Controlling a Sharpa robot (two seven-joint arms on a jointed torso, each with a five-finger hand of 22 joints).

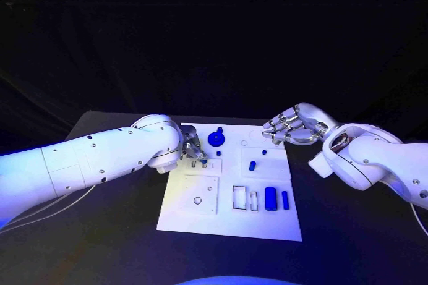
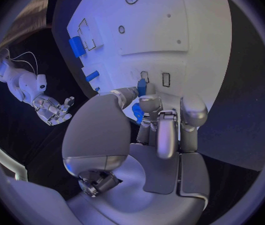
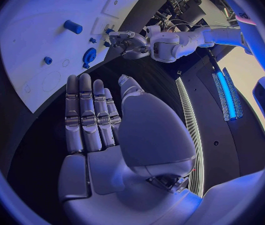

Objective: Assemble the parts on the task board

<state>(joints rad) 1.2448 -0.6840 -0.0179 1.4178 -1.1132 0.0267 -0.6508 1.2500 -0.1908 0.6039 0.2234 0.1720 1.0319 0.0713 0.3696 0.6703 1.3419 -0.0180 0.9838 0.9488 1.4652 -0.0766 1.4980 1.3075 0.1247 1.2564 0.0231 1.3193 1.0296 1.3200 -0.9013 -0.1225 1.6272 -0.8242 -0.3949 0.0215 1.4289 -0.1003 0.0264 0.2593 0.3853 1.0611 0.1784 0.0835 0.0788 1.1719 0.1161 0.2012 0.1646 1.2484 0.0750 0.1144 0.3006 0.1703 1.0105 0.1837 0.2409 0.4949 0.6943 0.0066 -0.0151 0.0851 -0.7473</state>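
Observation:
The white task board (image 1: 230,220) lies in the middle of the black table. My left hand (image 1: 193,150) is over the board's far left edge. Its thumb and a finger pinch a small blue part (image 2: 141,87) just above two small slots (image 2: 165,79). A round blue knob part (image 1: 217,138) stands beside that hand. A blue cylinder (image 1: 270,198) and a thin blue bar (image 1: 286,199) lie beside empty recesses near the board's right edge. A small blue peg (image 1: 252,166) rests mid-board. My right hand (image 1: 290,129) hovers at the board's far right corner, fingers slightly bent and close together, holding nothing.
A square inset with a ring hole (image 1: 198,195) sits on the board's left half, and an open rectangular recess (image 1: 239,197) lies beside the cylinder. Black table (image 1: 107,235) surrounds the board on every side. White cables (image 1: 54,204) trail beneath my left arm.

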